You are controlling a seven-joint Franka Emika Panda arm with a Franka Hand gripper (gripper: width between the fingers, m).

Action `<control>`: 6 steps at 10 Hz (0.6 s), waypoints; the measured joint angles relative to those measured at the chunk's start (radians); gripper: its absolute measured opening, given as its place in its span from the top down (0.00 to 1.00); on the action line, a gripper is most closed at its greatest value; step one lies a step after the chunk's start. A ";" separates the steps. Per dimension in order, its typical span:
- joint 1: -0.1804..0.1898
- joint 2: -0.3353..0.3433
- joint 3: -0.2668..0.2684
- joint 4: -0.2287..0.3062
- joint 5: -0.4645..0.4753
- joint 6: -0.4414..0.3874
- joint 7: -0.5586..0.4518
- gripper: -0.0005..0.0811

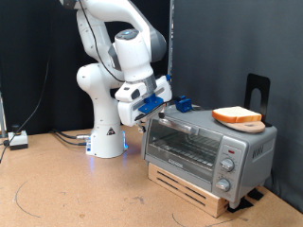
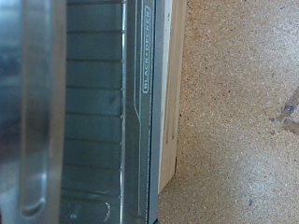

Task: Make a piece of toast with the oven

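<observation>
The silver-grey oven (image 1: 210,149) stands on a pale wooden base at the exterior view's right, with its glass door up and its wire rack showing behind the glass. The piece of toast (image 1: 237,115) lies on a round wooden board on the oven's roof. My gripper (image 1: 157,112) hangs at the oven's top corner towards the exterior view's left, close to the upper edge of the door. The wrist view shows the oven door (image 2: 98,112) close up, with a blurred silver bar (image 2: 37,112) across it; no fingers are clearly seen there.
The robot's white base (image 1: 106,132) stands behind the oven to the exterior view's left, with cables (image 1: 57,137) on the brown tabletop. A black stand (image 1: 258,90) rises behind the toast. The two knobs (image 1: 227,170) are on the oven's right panel.
</observation>
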 joint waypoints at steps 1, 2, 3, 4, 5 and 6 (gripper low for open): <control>0.000 0.001 0.000 0.001 0.005 -0.004 0.000 0.01; 0.003 0.001 -0.002 0.002 0.022 -0.005 -0.012 0.01; 0.011 0.001 -0.004 0.005 0.047 -0.005 -0.032 0.01; 0.021 -0.004 -0.009 0.010 0.077 -0.007 -0.057 0.01; 0.027 -0.013 -0.016 0.016 0.096 -0.021 -0.072 0.01; 0.026 -0.020 -0.016 0.019 0.098 -0.037 -0.074 0.01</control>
